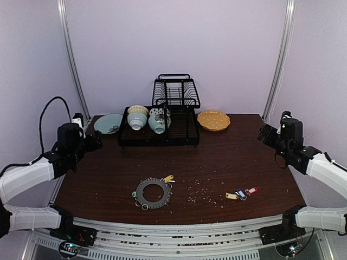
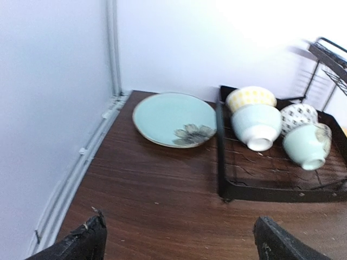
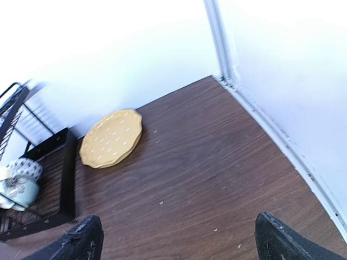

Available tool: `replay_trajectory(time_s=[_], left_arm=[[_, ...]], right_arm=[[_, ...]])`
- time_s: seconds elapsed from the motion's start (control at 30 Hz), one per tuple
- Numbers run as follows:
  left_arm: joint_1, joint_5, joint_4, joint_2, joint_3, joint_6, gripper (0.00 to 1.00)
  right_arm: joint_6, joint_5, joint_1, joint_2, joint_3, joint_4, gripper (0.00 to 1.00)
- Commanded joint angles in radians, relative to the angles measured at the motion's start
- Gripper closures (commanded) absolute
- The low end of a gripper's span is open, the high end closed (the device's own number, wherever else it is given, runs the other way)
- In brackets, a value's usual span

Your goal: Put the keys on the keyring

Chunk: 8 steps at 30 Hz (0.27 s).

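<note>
Dark brown wood forms the table (image 1: 217,157) in the top view. The keyring (image 1: 153,193) lies flat near the near edge, left of centre. A yellow-tagged key (image 1: 168,178) lies at its far right rim and a green tag (image 1: 134,193) at its left rim; whether either is hooked on I cannot tell. Three more keys (image 1: 241,194), tagged yellow, blue and red, lie in a row well to the right of the keyring, with crumbs (image 1: 200,192) between. The left gripper (image 1: 95,142) hangs over the far left of the table, the right gripper (image 1: 264,133) over the far right, both well apart from the keys.

From the left wrist, the left gripper (image 2: 179,230) stands wide with nothing between its fingers (image 2: 81,244). Beyond it lie a teal plate (image 2: 162,116) and a black tray (image 2: 222,146) holding four bowls (image 2: 256,125).

From the right wrist, the right gripper (image 3: 179,230) also gapes wide over bare wood. An orange plate (image 3: 111,138) lies far left of it, beside the black tray (image 3: 68,179).
</note>
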Motion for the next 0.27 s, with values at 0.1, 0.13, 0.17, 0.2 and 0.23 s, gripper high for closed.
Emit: replay_trajectory(time_s=[0.1,0.13,0.17,0.2,0.23], left_arm=[[-0.001,-0.416,0.378,-0.039,-0.225,0.011,0.02],[-0.001,-0.416,0.375,-0.03,-0.224,0.014,0.02],[-0.001,-0.413,0.365,-0.019,-0.219,0.016,0.02],[-0.001,-0.411,0.347,-0.009,-0.209,0.016,0.02],[-0.001,-0.411,0.334,-0.001,-0.202,0.017,0.02]], right_arm=[[-0.019,0.201,-0.003,-0.021,-0.187,0.303,0.0],[-0.012,0.203,-0.003,-0.018,-0.193,0.304,0.0],[-0.011,0.203,-0.003,-0.016,-0.194,0.296,0.0],[-0.017,0.203,-0.003,-0.015,-0.192,0.287,0.0],[-0.019,0.207,-0.003,-0.016,-0.191,0.272,0.0]])
